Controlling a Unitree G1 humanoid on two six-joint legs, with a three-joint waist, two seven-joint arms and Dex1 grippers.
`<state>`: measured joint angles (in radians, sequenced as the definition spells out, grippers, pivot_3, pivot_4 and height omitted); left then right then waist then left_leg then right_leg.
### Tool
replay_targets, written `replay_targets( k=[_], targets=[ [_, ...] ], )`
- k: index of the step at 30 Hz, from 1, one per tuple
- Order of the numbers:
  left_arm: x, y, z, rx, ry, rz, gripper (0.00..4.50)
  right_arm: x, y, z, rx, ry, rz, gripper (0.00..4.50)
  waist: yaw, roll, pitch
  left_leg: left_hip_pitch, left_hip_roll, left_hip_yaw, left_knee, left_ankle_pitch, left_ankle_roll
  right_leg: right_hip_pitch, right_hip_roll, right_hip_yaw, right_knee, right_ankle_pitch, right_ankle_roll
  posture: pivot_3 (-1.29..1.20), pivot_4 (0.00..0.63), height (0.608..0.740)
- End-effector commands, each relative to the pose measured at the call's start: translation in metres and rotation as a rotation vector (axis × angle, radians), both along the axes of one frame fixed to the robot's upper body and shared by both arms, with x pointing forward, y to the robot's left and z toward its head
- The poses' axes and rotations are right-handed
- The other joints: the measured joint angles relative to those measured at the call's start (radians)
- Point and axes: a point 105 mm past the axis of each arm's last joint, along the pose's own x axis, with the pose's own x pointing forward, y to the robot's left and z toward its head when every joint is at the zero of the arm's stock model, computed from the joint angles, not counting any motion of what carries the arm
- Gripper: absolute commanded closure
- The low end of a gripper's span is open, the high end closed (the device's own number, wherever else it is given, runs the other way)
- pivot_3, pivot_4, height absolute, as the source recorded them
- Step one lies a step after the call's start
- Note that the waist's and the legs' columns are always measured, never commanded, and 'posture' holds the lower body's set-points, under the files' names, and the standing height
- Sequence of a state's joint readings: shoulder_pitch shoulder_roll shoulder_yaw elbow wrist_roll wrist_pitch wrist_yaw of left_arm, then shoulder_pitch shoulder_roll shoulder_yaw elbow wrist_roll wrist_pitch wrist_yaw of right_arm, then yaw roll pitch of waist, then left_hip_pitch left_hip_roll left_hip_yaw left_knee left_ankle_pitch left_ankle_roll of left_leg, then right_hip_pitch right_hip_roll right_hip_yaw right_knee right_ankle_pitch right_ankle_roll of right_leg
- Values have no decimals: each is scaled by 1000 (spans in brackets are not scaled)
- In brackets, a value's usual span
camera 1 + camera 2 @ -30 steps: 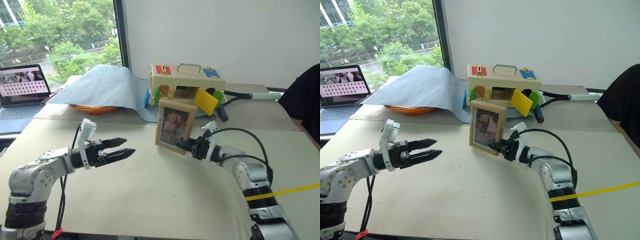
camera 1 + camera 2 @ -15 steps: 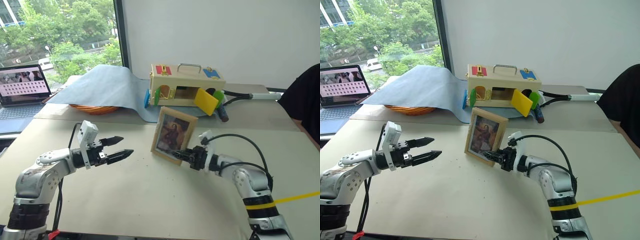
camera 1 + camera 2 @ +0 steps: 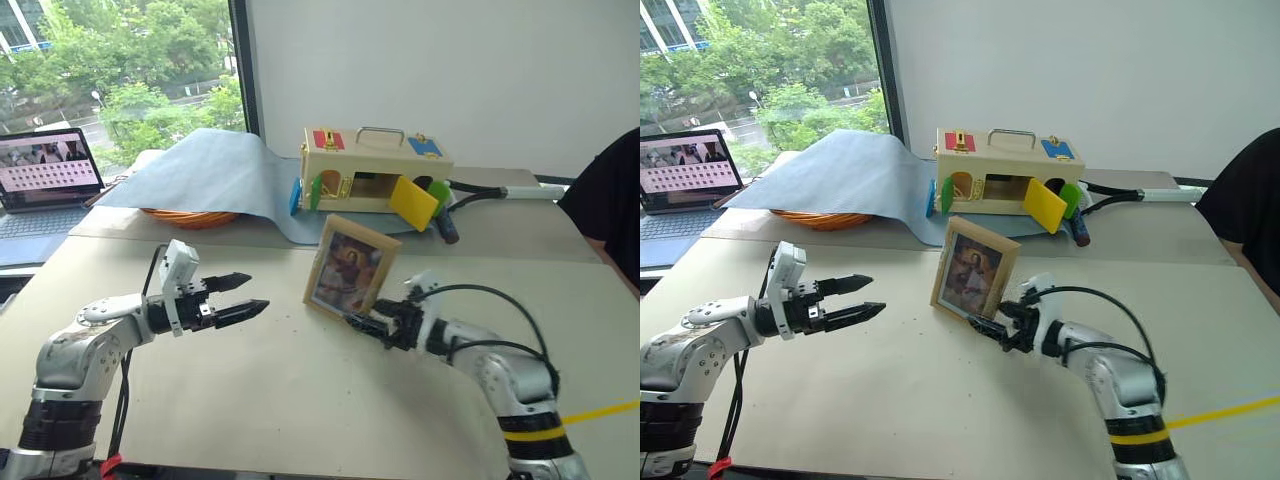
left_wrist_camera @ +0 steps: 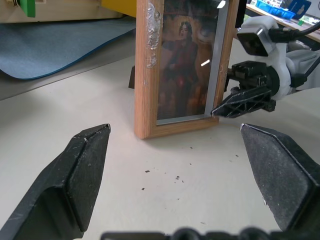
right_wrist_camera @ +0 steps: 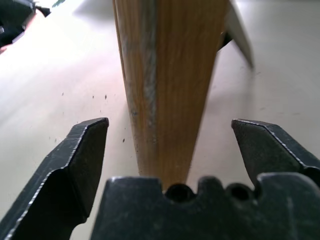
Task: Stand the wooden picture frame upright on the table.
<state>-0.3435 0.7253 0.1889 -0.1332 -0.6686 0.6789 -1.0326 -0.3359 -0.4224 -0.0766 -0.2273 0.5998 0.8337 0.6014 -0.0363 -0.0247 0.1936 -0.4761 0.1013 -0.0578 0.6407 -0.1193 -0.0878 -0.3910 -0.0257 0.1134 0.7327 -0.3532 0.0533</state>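
— Item one, and where is it kept?
— Wooden picture frame (image 3: pixel 350 272): small rectangle of light, grained wood, a brownish portrait shown under glazing, a pale scuff noted on one rail. It is stood upright on the table (image 3: pixel 300 400), near the middle, tilted slightly back.

— Grippers?
— Right gripper (image 5: pixel 170 145): black wedge-shaped fingers spread apart, the frame's edge set between them, neither finger pressed against it. Left gripper (image 3: pixel 240 298): fingers likewise parted, nothing held, kept well apart from the frame.

— Surface?
— Smooth beige tabletop, lightly speckled with dark crumbs.

— Further out?
— Wooden box (image 3: pixel 372 170), metal handle, coloured flaps; blue-grey cloth (image 3: pixel 205 170), soft and draped; laptop (image 3: pixel 45 175). No legible writing is recorded.
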Motion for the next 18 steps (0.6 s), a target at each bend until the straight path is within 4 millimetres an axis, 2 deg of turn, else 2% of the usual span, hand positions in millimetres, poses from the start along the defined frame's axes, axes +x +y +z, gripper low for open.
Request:
replay_targets(
  k=[1, 4, 6, 7, 10, 12, 18],
  targets=[
    [-3, 4, 6, 10, -43, 4, 0, -19, -23, 13, 8, -31, -37, 30, 2, 0, 0, 0, 0, 0, 0, 0, 0, 0, 0, 0, 0, 0, 0, 0, 150, 670],
    [1, 11, -14, 98, -74, 122, 0, -52, -55, 11, -33, -101, -81, 30, 9, 0, 0, 0, 0, 0, -2, 0, 0, 0, 0, 0, -2, 0, 0, 0, 150, 670],
    [3, 14, -22, 133, -103, 188, 0, -61, -65, 10, -114, -178, -120, 30, 15, 0, 0, 1, 0, 1, -6, -1, 1, 1, -1, 0, -6, 0, 0, 0, 150, 670],
    [4, 14, -26, 140, -126, 216, 0, -60, -72, 8, -205, -252, -180, 30, 13, 0, 0, 1, 0, 1, -7, -1, 1, 1, -1, 0, -7, 0, 0, 0, 150, 670],
    [4, 12, -42, 151, -142, 260, 0, -58, -83, 4, -309, -343, -307, 30, 6, 0, 0, 2, 0, 2, -6, 0, 1, 1, 0, 2, -7, -1, 2, 0, 150, 670],
    [4, 9, -52, 147, -134, 282, 0, -57, -85, 0, -323, -343, -359, 30, 2, 0, -1, 4, 0, 2, -6, 1, 2, 2, 0, 3, -7, 0, 3, 0, 150, 670],
    [8, 1, -64, 127, -133, 336, 0, -52, -82, -7, -307, -340, -428, 30, 3, 0, -1, 4, 0, 3, -6, 2, 2, 2, -1, 3, -6, 0, 3, 0, 150, 670]
  ],
)
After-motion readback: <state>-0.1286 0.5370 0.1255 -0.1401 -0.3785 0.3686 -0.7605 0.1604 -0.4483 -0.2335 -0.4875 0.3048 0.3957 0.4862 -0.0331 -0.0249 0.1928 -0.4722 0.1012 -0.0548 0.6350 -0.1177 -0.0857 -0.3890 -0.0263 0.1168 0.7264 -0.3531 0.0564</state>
